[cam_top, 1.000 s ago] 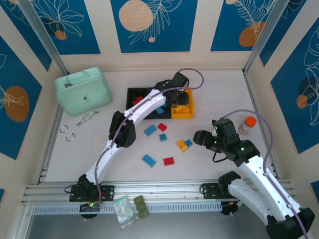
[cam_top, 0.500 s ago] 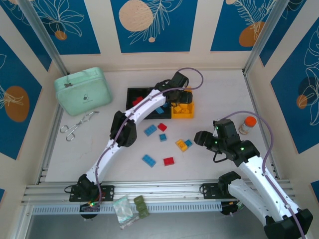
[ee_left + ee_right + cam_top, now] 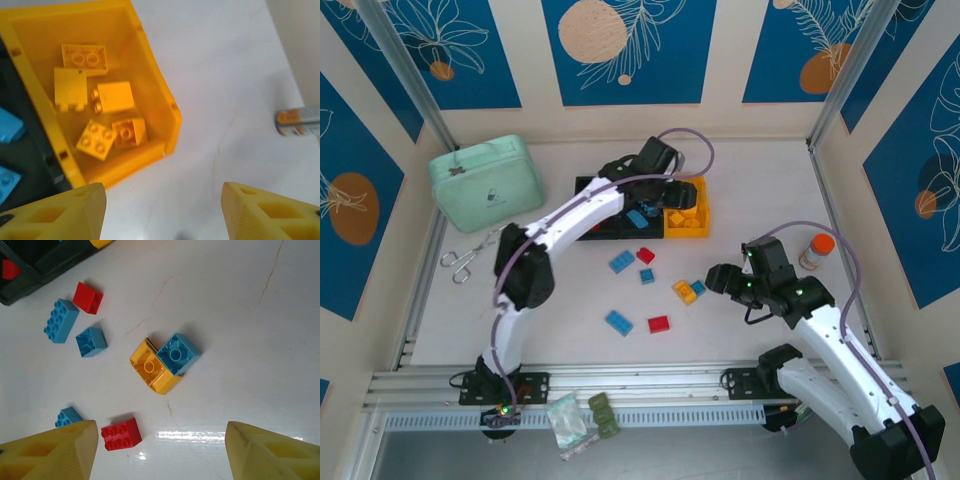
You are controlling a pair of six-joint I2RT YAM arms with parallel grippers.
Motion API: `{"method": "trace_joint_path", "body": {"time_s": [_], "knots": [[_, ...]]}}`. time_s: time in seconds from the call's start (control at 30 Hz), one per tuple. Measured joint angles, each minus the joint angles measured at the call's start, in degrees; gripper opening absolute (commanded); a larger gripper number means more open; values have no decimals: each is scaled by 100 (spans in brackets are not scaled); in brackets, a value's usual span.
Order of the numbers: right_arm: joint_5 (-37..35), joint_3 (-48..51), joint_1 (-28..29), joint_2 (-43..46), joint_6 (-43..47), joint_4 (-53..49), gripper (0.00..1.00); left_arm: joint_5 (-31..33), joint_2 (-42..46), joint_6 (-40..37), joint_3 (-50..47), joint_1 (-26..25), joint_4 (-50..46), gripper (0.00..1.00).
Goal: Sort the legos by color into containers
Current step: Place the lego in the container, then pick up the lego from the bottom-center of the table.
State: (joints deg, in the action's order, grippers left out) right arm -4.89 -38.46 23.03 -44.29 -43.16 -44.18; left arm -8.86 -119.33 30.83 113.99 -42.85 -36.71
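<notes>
Three joined containers stand at the back: two black ones and a yellow one. My left gripper hangs above the yellow container, open with nothing between its fingers; several yellow legos lie inside. Loose legos lie in front: an upturned yellow one touching a blue one, two red ones and more blue ones. My right gripper hovers open above the yellow and blue pair, holding nothing.
A mint-green case sits at the back left with metal scissors in front of it. An orange-capped bottle stands at the right. A clear bag and dark green blocks lie on the front rail.
My left gripper went from shut to open above the yellow container, and the left arm's elbow swung to the left. The right arm barely moved.
</notes>
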Motion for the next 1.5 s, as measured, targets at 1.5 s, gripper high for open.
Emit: {"method": "trace_joint_path", "body": {"time_s": [1.5], "knots": [[-68, -1845, 1292, -4955, 1639, 861, 68, 297, 5628, 1377, -7514, 122, 1241, 66]]}}
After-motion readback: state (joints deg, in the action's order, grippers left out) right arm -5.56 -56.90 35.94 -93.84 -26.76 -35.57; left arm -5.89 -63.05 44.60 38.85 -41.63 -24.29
